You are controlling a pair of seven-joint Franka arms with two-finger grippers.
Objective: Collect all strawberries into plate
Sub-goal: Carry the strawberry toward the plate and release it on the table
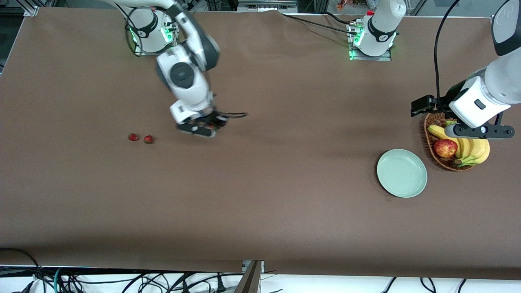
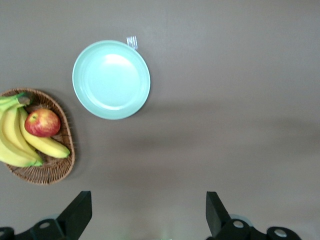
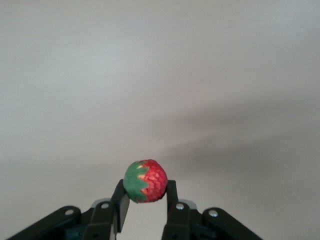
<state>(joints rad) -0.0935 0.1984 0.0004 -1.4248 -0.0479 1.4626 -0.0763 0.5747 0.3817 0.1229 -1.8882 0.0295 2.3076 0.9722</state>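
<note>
My right gripper (image 3: pixel 145 187) is shut on a strawberry (image 3: pixel 145 180), red with a green top, pinched between both fingers; in the front view this gripper (image 1: pixel 202 127) is low over the brown table. Two more strawberries (image 1: pixel 133 137) (image 1: pixel 148 139) lie side by side on the table, toward the right arm's end of it. The pale green plate (image 1: pixel 401 173) (image 2: pixel 111 79) sits bare toward the left arm's end. My left gripper (image 2: pixel 148 212) hangs open over the table beside the basket, nothing between its fingers; in the front view it (image 1: pixel 468 126) is above the basket.
A wicker basket (image 1: pixel 432 143) (image 2: pixel 54 167) with bananas (image 1: pixel 472 148) and a red-yellow apple (image 1: pixel 445 148) stands beside the plate at the left arm's end. Cables hang along the table's front edge (image 1: pixel 163 280).
</note>
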